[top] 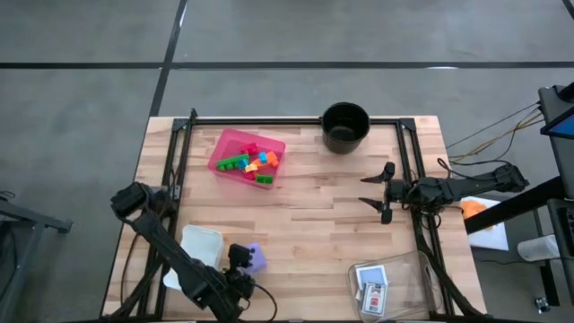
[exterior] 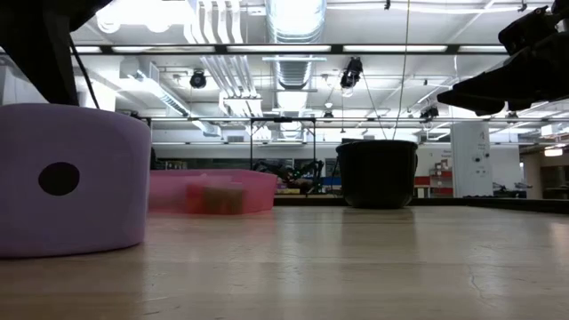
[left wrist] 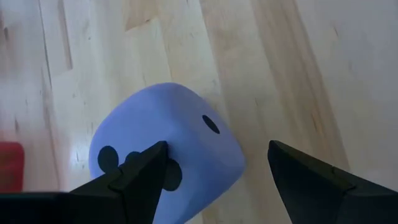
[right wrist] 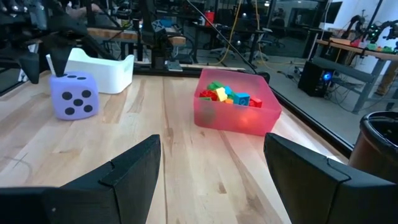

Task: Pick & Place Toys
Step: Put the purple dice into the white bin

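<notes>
Your left gripper hangs low over the near edge of the table with its fingers spread wide and nothing held; the purple die sits on the wood just ahead of it, one finger over the die's near face and the other out to its side, no grip yet. Beside this claw stands a white tub. Far across the table from it, the pink tray already holds the small bricks in a heap, so that part looks done. Your right gripper waits mid-table, fingers wide apart and empty, the black pot just beyond it. At the table's near right corner, the cards lie in a clear bin. By my reading, the die is what remains
</notes>
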